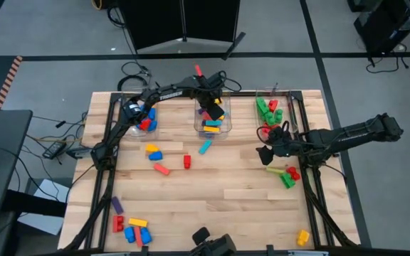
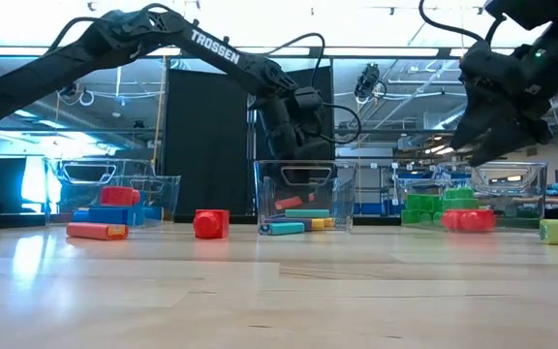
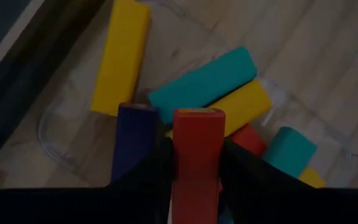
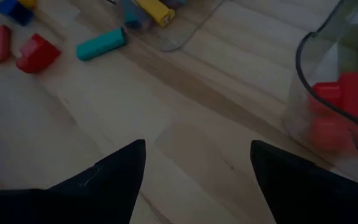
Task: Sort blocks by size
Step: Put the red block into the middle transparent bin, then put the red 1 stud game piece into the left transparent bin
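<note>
My left gripper (image 1: 212, 110) hangs over the middle clear bin (image 1: 196, 122) at the table's far side, shut on a long red block (image 3: 197, 155). Yellow (image 3: 122, 57), cyan (image 3: 202, 84) and blue (image 3: 131, 140) blocks lie in that bin below it. My right gripper (image 1: 264, 153) stands open above bare table, just in front of the right bin (image 1: 260, 121), which holds green and red blocks. Nothing is between its fingers (image 4: 114, 174). My left gripper pinches the long red block between its two fingers (image 3: 244, 168), on the block's two long sides (image 3: 178, 163). The fingers come steeply from above and lie along the block, whose free end (image 3: 197, 115) points down into the bin. The block is lifted clear of the blocks below.
A left bin (image 1: 142, 119) holds red and blue blocks. Loose blocks lie on the table: yellow and blue (image 1: 153, 151), red (image 1: 187, 161), cyan (image 1: 205, 147), green and red (image 1: 287, 176) near my right arm, and a cluster (image 1: 132, 229) at the near left.
</note>
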### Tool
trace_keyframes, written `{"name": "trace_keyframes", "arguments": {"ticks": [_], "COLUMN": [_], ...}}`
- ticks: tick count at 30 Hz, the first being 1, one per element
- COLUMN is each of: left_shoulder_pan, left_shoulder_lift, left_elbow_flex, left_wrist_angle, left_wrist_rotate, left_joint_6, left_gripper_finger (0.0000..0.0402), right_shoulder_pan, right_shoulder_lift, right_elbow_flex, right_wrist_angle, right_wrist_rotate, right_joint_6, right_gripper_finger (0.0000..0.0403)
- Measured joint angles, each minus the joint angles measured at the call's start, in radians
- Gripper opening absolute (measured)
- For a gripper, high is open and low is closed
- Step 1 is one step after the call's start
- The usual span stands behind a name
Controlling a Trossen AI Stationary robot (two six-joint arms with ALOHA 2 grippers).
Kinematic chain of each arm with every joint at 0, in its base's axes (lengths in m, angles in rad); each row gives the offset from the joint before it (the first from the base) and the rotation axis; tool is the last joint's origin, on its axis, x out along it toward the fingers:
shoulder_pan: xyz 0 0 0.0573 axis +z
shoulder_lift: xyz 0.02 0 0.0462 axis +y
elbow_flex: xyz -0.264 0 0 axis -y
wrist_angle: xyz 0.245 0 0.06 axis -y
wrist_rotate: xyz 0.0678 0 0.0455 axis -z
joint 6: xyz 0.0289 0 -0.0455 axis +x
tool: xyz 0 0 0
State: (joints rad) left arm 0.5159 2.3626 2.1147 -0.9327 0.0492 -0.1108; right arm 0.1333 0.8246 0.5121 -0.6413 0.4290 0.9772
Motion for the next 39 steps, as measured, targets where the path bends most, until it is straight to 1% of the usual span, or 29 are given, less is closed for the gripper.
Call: {"name": "trace_keyframes", "arguments": {"ticks": [9,18,23,27,31,36,39], "left_shoulder_pan": [-0.001,0.000,0.000,0.001,0.001,-0.006,-0.024], "left_shoulder_lift": [0.000,0.000,0.000,0.000,0.000,-0.068,-0.095], "left_elbow_flex": [0.000,0.000,0.046,0.126,0.236,0.220,0.220], "left_wrist_angle": [0.004,-0.001,-0.013,-0.042,-0.134,-0.178,-0.255], "left_wrist_rotate": [-0.004,-0.018,-0.020,-0.020,-0.020,-0.021,-0.025], "left_joint_6": [-0.029,-0.018,0.006,0.004,0.003,-0.027,-0.030], "left_gripper_finger": [0.0129,0.0173,0.0186,0.0187,0.0187,0.0187,0.0187], "right_shoulder_pan": [0.000,0.000,0.000,0.000,0.000,0.000,0.000], "right_shoulder_lift": [0.000,0.000,0.000,0.000,0.000,0.000,0.000], "right_elbow_flex": [0.000,0.000,0.000,0.000,0.000,0.000,0.000], "right_wrist_angle": [0.020,0.022,0.044,0.093,0.149,0.191,0.191], "right_wrist_rotate": [-0.001,-0.003,-0.003,-0.003,-0.004,-0.004,-0.003], "right_joint_6": [-0.006,-0.036,-0.037,-0.038,-0.038,-0.047,-0.113], "right_gripper_finger": [0.0304,0.0300,0.0303,0.0304,0.0302,0.0304,0.0305]}}
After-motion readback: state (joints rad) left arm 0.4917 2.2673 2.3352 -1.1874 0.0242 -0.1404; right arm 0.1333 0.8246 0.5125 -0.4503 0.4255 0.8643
